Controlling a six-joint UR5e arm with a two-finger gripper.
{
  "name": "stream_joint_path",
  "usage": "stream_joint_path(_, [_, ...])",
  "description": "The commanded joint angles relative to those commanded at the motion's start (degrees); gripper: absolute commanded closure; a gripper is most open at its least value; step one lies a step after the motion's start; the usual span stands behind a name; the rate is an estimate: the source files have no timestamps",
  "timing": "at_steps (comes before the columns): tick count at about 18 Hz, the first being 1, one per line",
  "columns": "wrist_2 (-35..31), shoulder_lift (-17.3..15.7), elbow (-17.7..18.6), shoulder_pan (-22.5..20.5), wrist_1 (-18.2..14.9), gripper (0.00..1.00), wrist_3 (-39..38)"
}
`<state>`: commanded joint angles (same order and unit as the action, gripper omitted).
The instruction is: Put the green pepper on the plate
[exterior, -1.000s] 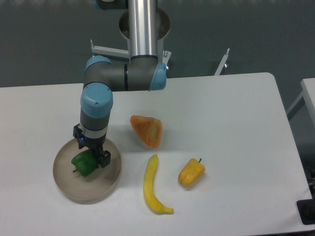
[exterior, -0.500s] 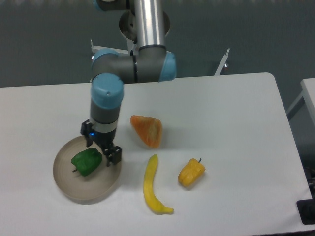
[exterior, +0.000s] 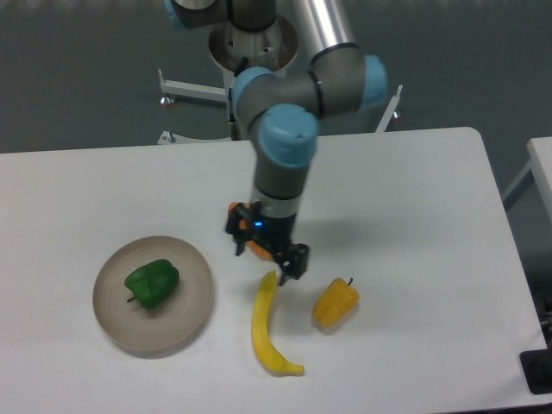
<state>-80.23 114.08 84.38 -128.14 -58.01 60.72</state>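
Pincer (exterior: 267, 259) spread and empty, pointing down above the table (exterior: 414, 198), well apart from the green pepper (exterior: 153, 283) on the plate (exterior: 194, 304)

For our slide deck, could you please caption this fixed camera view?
Glossy green bell pepper resting on the round beige plate; empty hand above white table.
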Motion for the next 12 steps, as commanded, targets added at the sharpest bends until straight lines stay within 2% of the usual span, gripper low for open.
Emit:
stream_joint_path(3, [-2.65,0.26,-1.67,-3.43,0.09,0.00,2.48])
stream_joint_path(6, [-7.38,0.44,-2.64,-4.05,0.00,0.00,4.58])
stream_joint_path(12, [-7.93,0.53,-2.38,-4.93,0.09,0.00,4.94])
